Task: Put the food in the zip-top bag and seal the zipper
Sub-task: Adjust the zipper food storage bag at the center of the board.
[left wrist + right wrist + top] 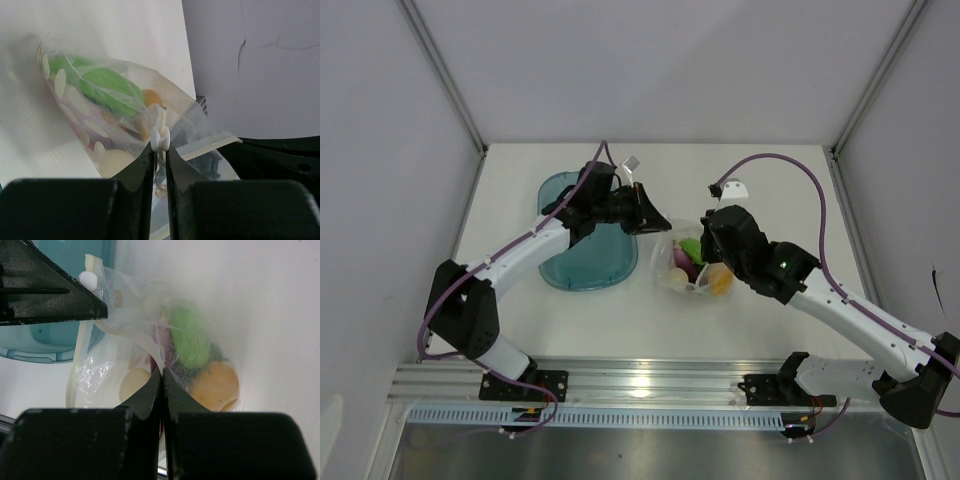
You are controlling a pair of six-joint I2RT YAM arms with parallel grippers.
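The zip-top bag (688, 268) lies at mid-table with the food inside: a light green pod (107, 87), a yellow-orange piece (215, 382), a white ball (134, 382) and a purple piece (678, 262). My left gripper (160, 145) is at the bag's left end, its jaws closed on the small white slider (160, 137) of the zipper (210, 147). The same slider (87, 278) shows at that gripper's tip in the right wrist view. My right gripper (162, 371) is shut on the bag's clear plastic edge at its right side, above the food.
A teal translucent tub (585, 255) lies just left of the bag, under the left arm. Two small white pieces (735, 186) (632, 160) are fixed to the arms near the grippers. Grey walls close in the table on three sides.
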